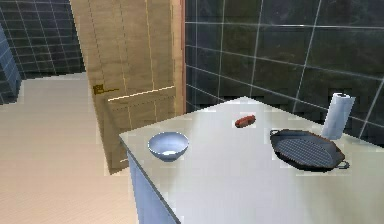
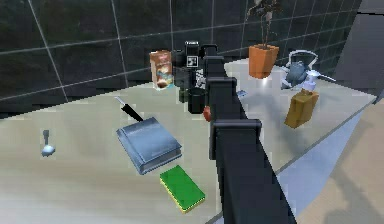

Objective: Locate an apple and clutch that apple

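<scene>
A small reddish-brown lump (image 1: 244, 122) lies on the pale counter (image 1: 230, 170) near the dark tiled wall; its shape is too small to name. In the arm side view my arm (image 2: 235, 150) rises as a dark bar over the counter (image 2: 70, 180). It ends at two white marked squares (image 2: 190, 52), with the gripper (image 2: 186, 88) just left of them. A brown and white upright thing (image 2: 160, 69) and other dark items stand right at the gripper's far end. I cannot tell whether it holds anything.
On the counter stand a blue-white bowl (image 1: 168, 146), a dark round pan (image 1: 306, 150) and a paper towel roll (image 1: 339, 115). An open wooden door (image 1: 130, 70) is beyond. A blue-grey closed book (image 2: 148, 145), green sponge (image 2: 182, 187), spoon (image 2: 47, 146), orange plant pot (image 2: 263, 60), kettle (image 2: 298, 70), brown box (image 2: 300, 108).
</scene>
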